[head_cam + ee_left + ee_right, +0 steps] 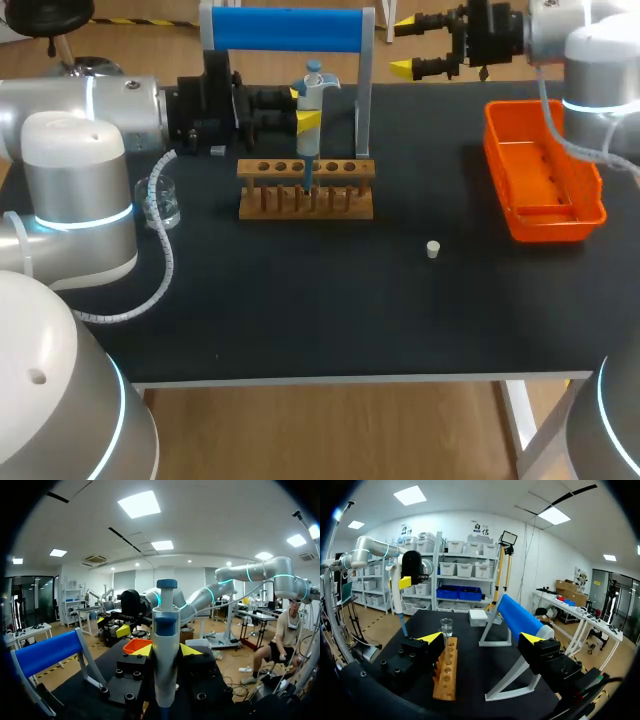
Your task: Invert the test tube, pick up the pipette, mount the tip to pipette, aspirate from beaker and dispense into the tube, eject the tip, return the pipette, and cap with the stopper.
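1. Our left gripper (pixel 303 108) is clenched on the grey-white plastic pipette with a blue plunger cap (pixel 311 95), pressing its body from both sides; the pipette hangs upright above the black table (pixel 300 320), near the blue-barred metal stand (pixel 285 30).
2. The slim blue part at the pipette's lower end is its own shaft, so we judge the mounting still to come; the shaft lines up with the light wooden tube rack (pixel 345 205), but we cannot tell whether it is in a hole or merely above one; we make out no test tube.
3. Our right gripper (pixel 403 48) hangs released and empty by the far edge, near the orange plastic tray (pixel 555 225).
4. The step in hand reads as picking up the pipette; the next move calls for mounting a tip, then carrying it upright to the small clear glass beaker (pixel 160 200) beside our left arm and lowering it straight in; the small white stopper (pixel 433 249) lies alone, well apart from the rack, awaiting the capping.
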You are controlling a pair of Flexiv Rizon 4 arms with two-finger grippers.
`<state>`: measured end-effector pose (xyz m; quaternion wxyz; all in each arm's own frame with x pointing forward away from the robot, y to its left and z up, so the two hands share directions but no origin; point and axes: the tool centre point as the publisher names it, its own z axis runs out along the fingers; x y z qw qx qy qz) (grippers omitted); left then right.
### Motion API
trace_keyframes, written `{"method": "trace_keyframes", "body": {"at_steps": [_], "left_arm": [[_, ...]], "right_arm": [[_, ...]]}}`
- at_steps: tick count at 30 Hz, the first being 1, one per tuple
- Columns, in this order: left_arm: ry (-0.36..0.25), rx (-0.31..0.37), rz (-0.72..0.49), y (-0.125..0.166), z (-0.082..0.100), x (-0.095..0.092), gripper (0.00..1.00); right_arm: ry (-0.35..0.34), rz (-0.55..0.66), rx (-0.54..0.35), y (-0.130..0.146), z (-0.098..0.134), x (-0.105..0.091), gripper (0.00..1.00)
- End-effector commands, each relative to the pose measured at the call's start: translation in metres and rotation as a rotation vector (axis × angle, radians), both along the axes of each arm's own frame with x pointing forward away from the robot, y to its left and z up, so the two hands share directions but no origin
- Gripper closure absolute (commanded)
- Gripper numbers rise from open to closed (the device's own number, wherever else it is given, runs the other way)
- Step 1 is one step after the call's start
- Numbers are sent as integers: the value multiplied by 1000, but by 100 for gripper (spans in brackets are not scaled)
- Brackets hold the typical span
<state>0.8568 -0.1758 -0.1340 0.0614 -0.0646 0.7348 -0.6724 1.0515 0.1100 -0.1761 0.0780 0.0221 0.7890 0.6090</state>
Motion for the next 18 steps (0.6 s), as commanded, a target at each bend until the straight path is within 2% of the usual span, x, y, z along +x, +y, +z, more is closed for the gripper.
{"method": "trace_keyframes", "body": {"at_steps": [1, 11, 18], "left_arm": [[-2, -3, 2, 0, 0, -1, 100], [-2, -3, 2, 0, 0, -1, 100], [-2, -3, 2, 0, 0, -1, 100]], "right_arm": [[11, -4, -41, 9, -2, 11, 0], [-4, -43, -108, 20, -5, 19, 0], [-19, -60, -113, 28, 1, 23, 0]]}}
